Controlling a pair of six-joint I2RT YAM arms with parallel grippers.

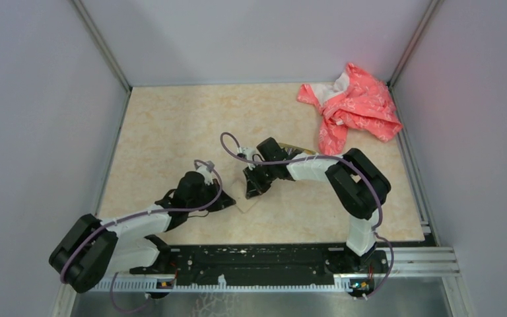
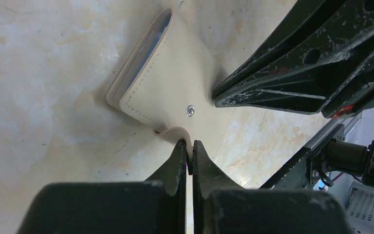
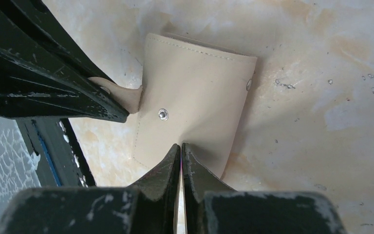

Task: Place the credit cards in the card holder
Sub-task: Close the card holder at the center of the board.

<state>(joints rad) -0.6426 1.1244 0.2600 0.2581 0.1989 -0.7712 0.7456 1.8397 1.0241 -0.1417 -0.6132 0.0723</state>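
The beige card holder (image 2: 168, 83) lies on the table between both grippers, its snap stud facing up; it also shows in the right wrist view (image 3: 199, 97) and from above (image 1: 247, 202). A blue card edge (image 2: 147, 48) shows inside its open pocket. No other credit cards are in view. My left gripper (image 2: 188, 145) is shut on the holder's small strap tab (image 2: 177, 132). My right gripper (image 3: 181, 146) is shut, its tips resting on the holder's near edge; nothing shows between its fingers. In the top view the left gripper (image 1: 226, 200) and the right gripper (image 1: 256, 188) meet at the holder.
A crumpled pink patterned cloth (image 1: 353, 105) lies at the back right corner. A tan object (image 1: 302, 149) peeks out behind the right arm. Grey walls enclose the marbled table (image 1: 171, 132) on three sides. The black base rail (image 1: 257, 261) runs along the near edge.
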